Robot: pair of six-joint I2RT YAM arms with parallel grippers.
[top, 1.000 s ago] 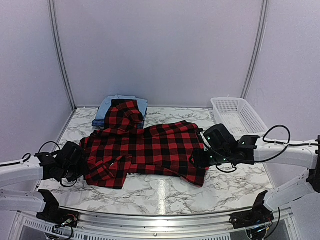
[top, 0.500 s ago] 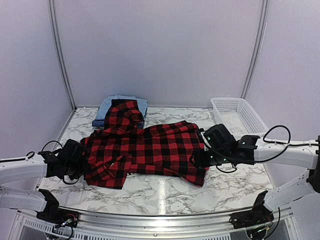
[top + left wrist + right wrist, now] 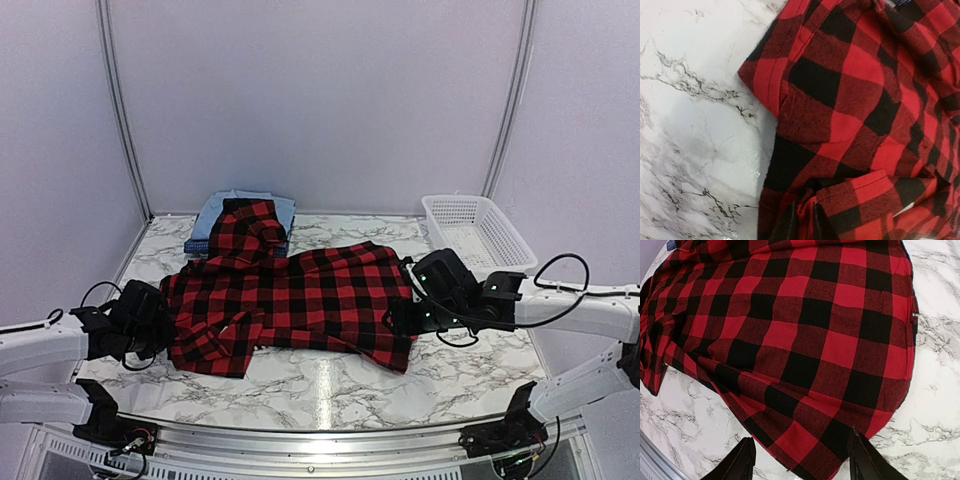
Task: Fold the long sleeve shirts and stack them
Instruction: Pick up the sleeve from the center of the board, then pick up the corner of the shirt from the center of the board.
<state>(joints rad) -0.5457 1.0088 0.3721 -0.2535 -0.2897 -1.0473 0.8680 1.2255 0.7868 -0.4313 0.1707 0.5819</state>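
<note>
Counting 3 shirts: 1 red-black plaid shirt (image 3: 300,295) lying between fingers of left gripper (image 3: 168,335) and right gripper (image 3: 397,320); 1 light blue shirt (image 3: 215,210) and 1 dark blue checked shirt (image 3: 198,244) sitting beyond left fingers. 1 white mesh basket (image 3: 480,232) sitting beyond right fingers. 2 grippers showing.

We are looking at a robotics lab booth: plain pale partition walls (image 3: 320,100) joined by metal posts (image 3: 124,110) enclose a marble-patterned table (image 3: 330,375), with an aluminium rail (image 3: 320,440) and two cabled robot arms (image 3: 570,305) mounted at its near edge.
</note>
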